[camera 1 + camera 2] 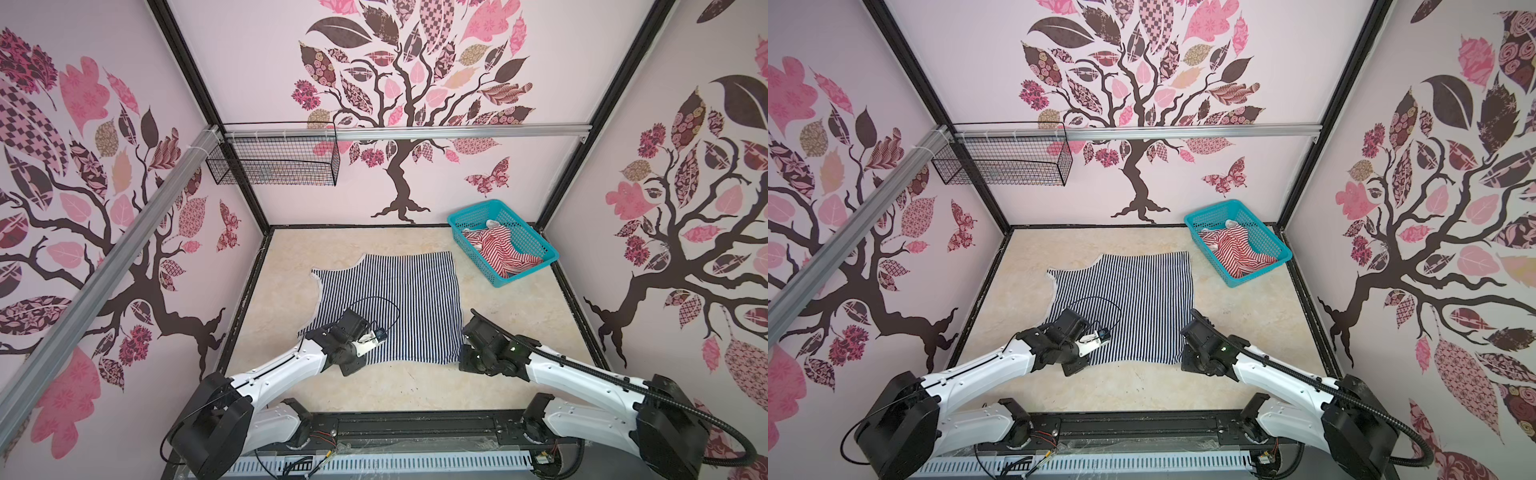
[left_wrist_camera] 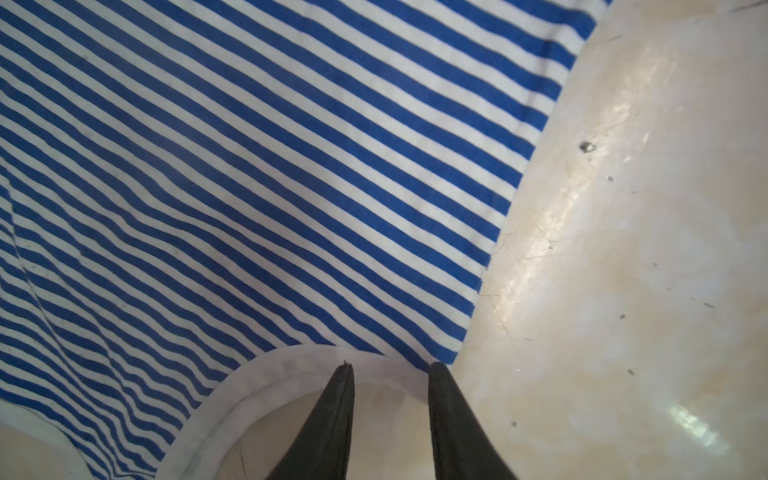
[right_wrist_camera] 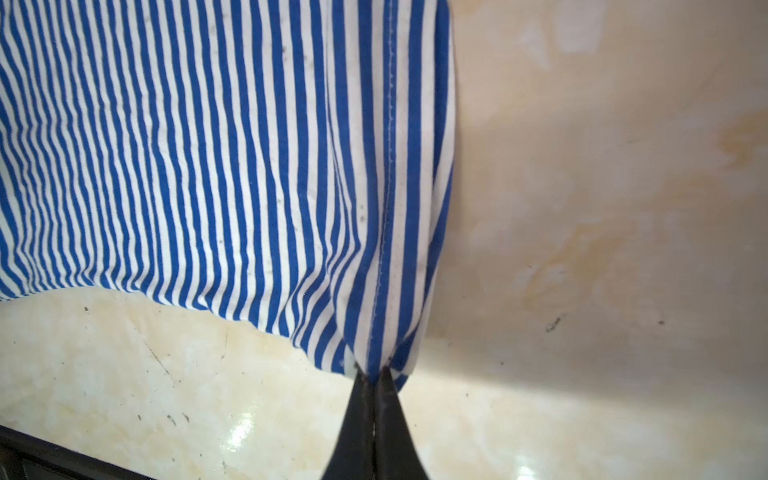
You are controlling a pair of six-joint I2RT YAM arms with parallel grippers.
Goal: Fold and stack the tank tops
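Right gripper pinches the near right hem corner of the navy-and-white tank top, spread flat at the table centre. Left gripper, jaws apart, hovers at its white edging. Probably light, limp cloth; corners seem the best holds.

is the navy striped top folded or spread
Spread: the navy striped top lies flat on the table, armhole curve and hem both showing.

The navy tank top is matt cloth, table glossy, basket plastic mesh.
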